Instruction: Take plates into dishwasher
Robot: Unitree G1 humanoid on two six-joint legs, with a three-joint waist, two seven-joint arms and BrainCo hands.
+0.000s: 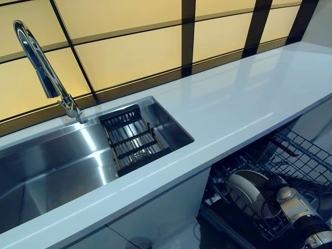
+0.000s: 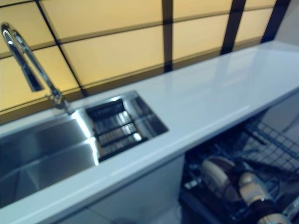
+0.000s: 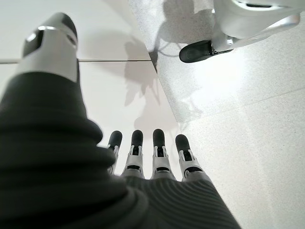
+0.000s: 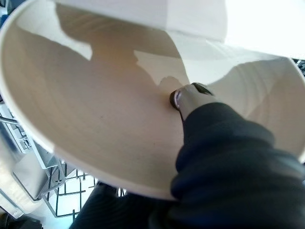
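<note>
R hand (image 4: pixel 190 102) grips plate (image 4: pixel 95 95) over dishwasher rack (image 1: pixel 295 155)

Left hand (image 3: pixel 143 162) under its dark ribbed cover, silver dark-tipped fingers (image 3: pixel 159 143) straight in a row, thumb (image 3: pixel 52 43) set apart, holding nothing. Beyond the fingers lies a pale speckled stone-like floor (image 3: pixel 248 124); beside it, a smooth white panel (image 3: pixel 114 81) crossed by a thin dark seam.

no readable text, labels or numbers
</note>
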